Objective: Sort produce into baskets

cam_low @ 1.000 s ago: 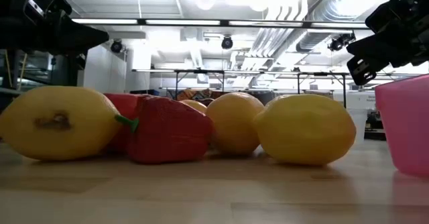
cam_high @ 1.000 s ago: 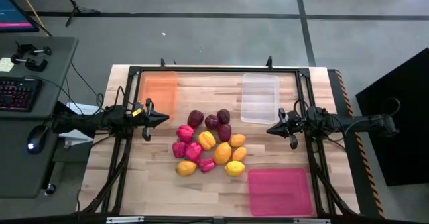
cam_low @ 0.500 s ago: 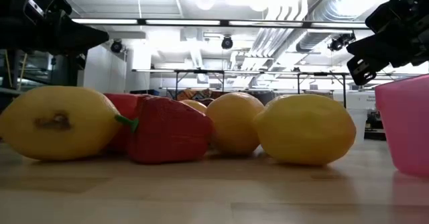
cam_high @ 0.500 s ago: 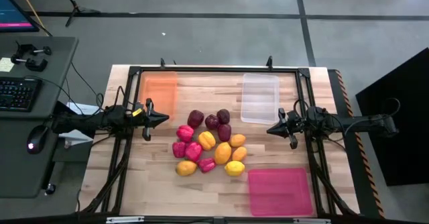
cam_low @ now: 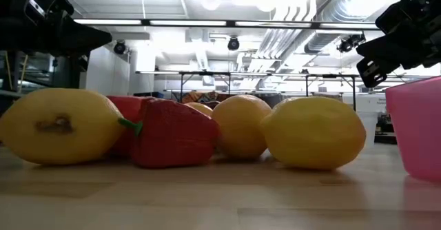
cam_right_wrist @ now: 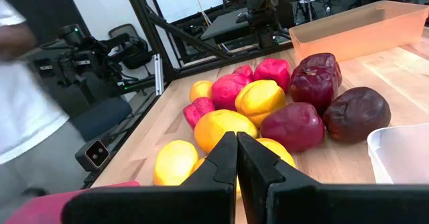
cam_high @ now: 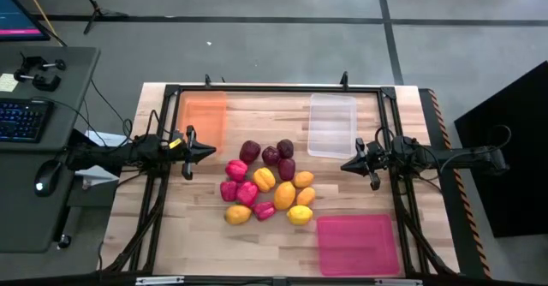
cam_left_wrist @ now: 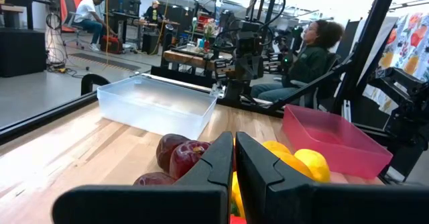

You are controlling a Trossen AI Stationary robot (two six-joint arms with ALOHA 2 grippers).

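Left tool (cam_high: pixel 208 151) and right tool (cam_high: pixel 346 166) both clenched, empty, flanking the produce (cam_high: pixel 267 182) piled mid-table (cam_high: pixel 197 235). Orange basket (cam_high: pixel 203 115), clear basket (cam_high: pixel 331 124) and pink basket (cam_high: pixel 356 244) hold nothing.

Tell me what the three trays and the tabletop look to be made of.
Orange tray: see-through tinted plastic, probably; wood shows through it. Clear tray: colourless plastic with a frosted look. Pink tray: glossy plastic, denser in colour, only faintly see-through. Tabletop: pale wooden planks with visible grain and seams, smooth finish.
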